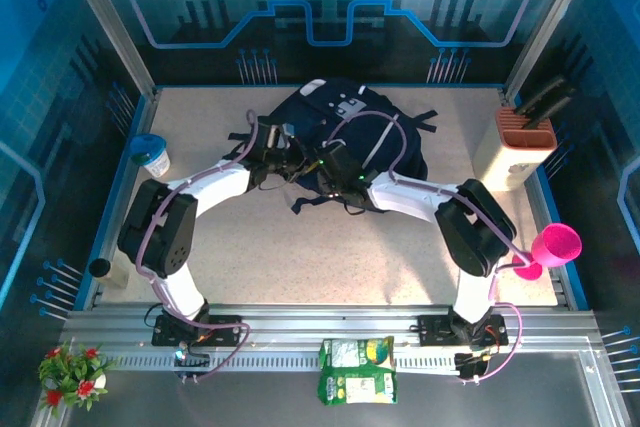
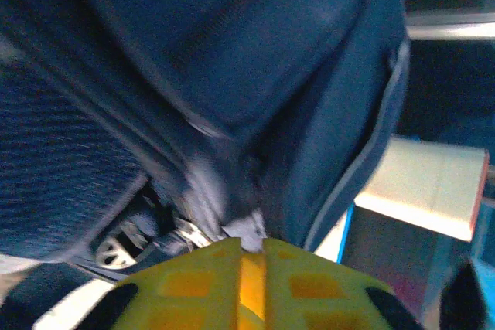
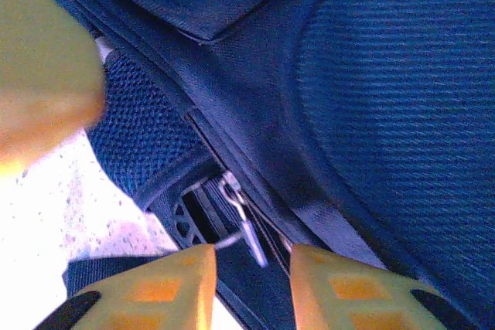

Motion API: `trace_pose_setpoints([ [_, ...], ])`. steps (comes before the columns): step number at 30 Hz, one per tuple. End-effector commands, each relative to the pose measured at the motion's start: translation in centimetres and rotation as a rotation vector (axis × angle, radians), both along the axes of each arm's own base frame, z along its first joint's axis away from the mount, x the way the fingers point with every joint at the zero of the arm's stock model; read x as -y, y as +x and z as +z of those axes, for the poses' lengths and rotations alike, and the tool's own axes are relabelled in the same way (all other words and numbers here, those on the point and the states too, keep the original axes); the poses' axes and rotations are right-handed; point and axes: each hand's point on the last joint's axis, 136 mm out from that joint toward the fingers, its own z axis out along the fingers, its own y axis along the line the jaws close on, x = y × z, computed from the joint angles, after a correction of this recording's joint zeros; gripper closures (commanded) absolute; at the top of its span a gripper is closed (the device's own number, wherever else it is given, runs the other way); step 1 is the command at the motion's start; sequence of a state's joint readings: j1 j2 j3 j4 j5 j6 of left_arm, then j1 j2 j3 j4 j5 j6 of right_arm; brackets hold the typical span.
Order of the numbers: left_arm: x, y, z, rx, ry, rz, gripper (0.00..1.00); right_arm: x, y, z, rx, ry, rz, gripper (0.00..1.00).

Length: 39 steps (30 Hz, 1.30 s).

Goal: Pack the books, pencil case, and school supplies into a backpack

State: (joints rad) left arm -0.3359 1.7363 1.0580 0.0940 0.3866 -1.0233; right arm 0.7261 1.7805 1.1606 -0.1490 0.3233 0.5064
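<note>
The navy-blue backpack lies at the back centre of the table, and both arms reach to its near left edge. My left gripper presses against the fabric, its jaws a narrow slit apart. A pale tab sits at their tips, too blurred to tell whether it is pinched. My right gripper is open over the seam. A metal zipper pull lies between its fingers, touching neither. The books, pencil case and school supplies are out of view.
A white-and-blue cup stands at the left edge. A white block with an orange top stands at the right, and a pink cup sits nearer. A green packet and a flower pot lie on the front rail.
</note>
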Motion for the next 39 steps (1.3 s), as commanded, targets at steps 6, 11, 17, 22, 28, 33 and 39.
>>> trace_pose_setpoints([
  [6,-2.2,0.6,-1.7,-0.027,0.059,0.095,0.58,1.8,-1.0,4.3,0.000,0.191,-0.029,0.61],
  [11,-1.4,1.9,-2.5,-0.025,0.025,0.094,0.51,2.1,-1.3,5.0,0.001,0.214,-0.032,0.60],
  [17,-1.1,3.5,-3.3,-0.032,0.022,0.108,0.51,2.1,-1.5,5.1,-0.010,0.229,-0.033,0.60],
  [22,-0.4,4.6,-3.6,-0.022,-0.003,0.108,0.57,2.0,-1.7,4.8,-0.022,0.240,-0.031,0.60],
  [28,-0.1,5.5,-3.9,-0.003,-0.023,0.108,0.68,1.8,-2.0,4.2,-0.039,0.246,-0.024,0.60],
  [33,0.2,6.0,-3.2,0.022,-0.043,0.108,0.89,1.3,-2.2,3.4,-0.053,0.229,-0.010,0.61],
  [39,0.7,5.0,-0.2,0.068,-0.083,0.080,1.00,0.6,-2.5,2.0,-0.090,0.179,0.014,0.59],
])
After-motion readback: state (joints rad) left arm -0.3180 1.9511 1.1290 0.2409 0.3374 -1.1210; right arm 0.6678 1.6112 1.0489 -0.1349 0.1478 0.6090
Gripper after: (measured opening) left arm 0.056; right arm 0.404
